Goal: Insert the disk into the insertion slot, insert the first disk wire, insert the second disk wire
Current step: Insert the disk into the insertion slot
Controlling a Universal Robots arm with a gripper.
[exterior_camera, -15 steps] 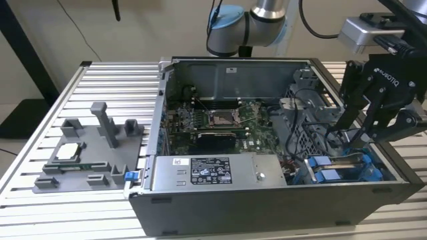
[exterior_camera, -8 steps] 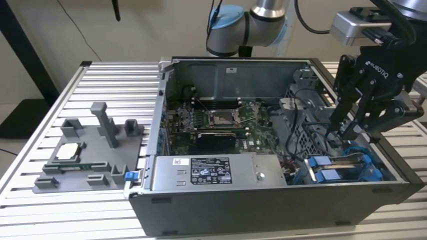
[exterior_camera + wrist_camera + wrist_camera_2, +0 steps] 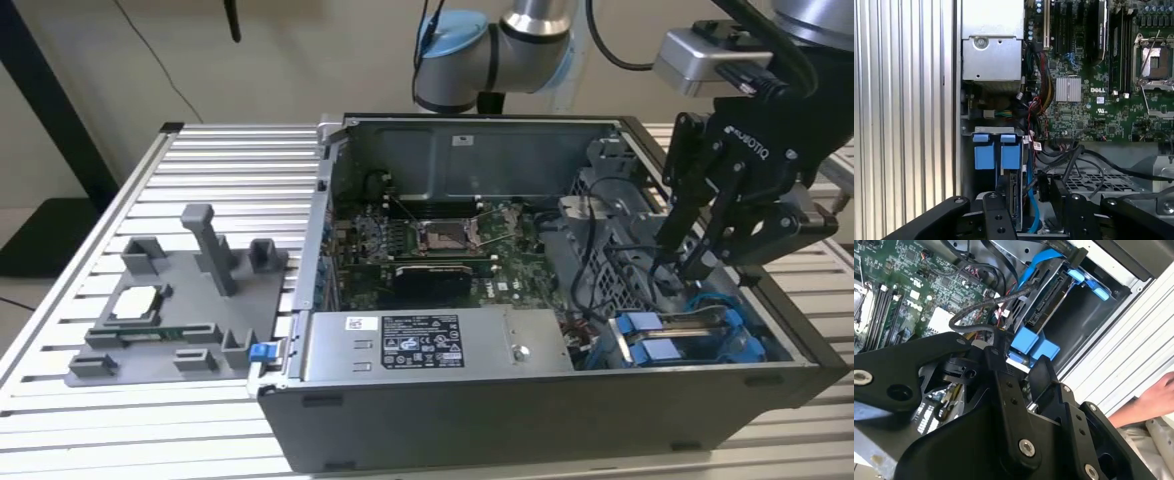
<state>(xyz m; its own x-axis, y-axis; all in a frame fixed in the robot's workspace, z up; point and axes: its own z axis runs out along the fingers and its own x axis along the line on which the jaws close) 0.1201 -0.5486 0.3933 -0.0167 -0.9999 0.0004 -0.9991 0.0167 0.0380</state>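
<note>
1. Exterior view's left: grey plastic fixture tray point(image 3: 160, 320) on ribbed aluminium bench point(image 3: 80, 420).
2. Centre: open dark-grey metal computer case point(image 3: 534, 420).
3. Exterior view's right: flat silver-grey disk in blue carrier point(image 3: 674, 328), seated in grey sheet-metal insertion slot point(image 3: 741, 340).
4. Black claw point(image 3: 694, 270) hangs just above the disk, fingers spread wide, empty.

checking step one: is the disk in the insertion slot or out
In: the first wrist view shows the disk edge-on inside the insertion slot, blue carrier tabs at its mouth.
</note>
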